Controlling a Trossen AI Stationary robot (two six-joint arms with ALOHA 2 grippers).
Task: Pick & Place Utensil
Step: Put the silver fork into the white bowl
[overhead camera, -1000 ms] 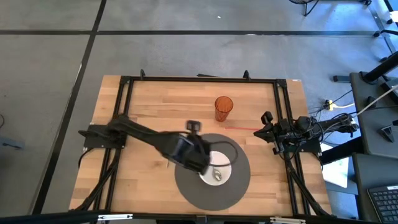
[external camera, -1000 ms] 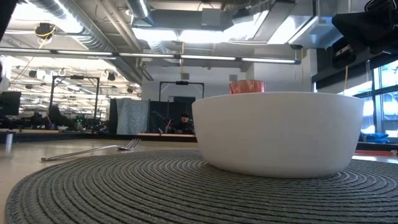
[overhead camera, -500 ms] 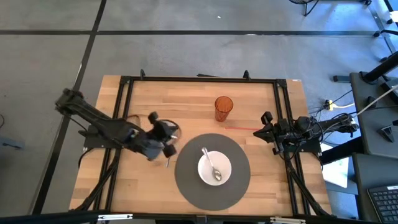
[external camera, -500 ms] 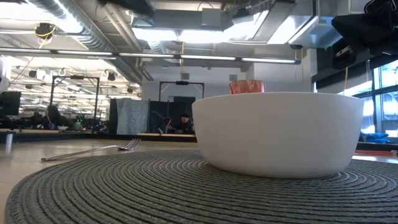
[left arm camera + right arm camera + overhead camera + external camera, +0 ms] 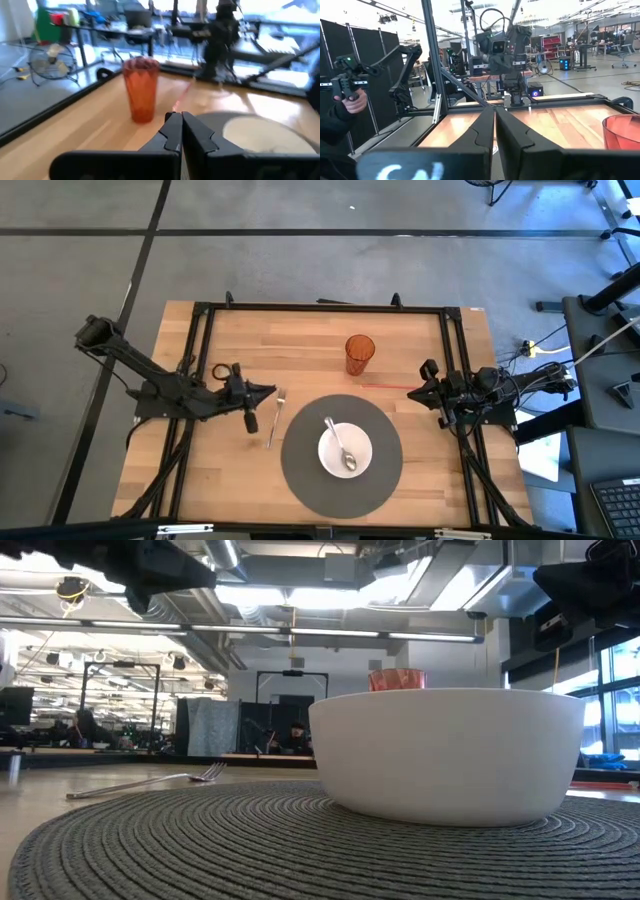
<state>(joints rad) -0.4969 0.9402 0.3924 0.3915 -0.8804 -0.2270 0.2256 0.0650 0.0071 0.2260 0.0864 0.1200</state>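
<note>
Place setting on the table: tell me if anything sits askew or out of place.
Nothing is spilled or damaged. The spoon lies inside the white bowl on the round grey mat. The fork lies slightly slanted on bare wood beside the mat. The orange cup stands upright.

In the low view the white bowl (image 5: 447, 752) hid the spoon (image 5: 341, 444) lying inside it and all but the rim of the orange cup (image 5: 397, 679) behind it. The left wrist view was blurred: beyond the closed fingers (image 5: 172, 132) the mat's edge ran off the frame. In the right wrist view the cup (image 5: 622, 131) was cut off at the edge.
</note>
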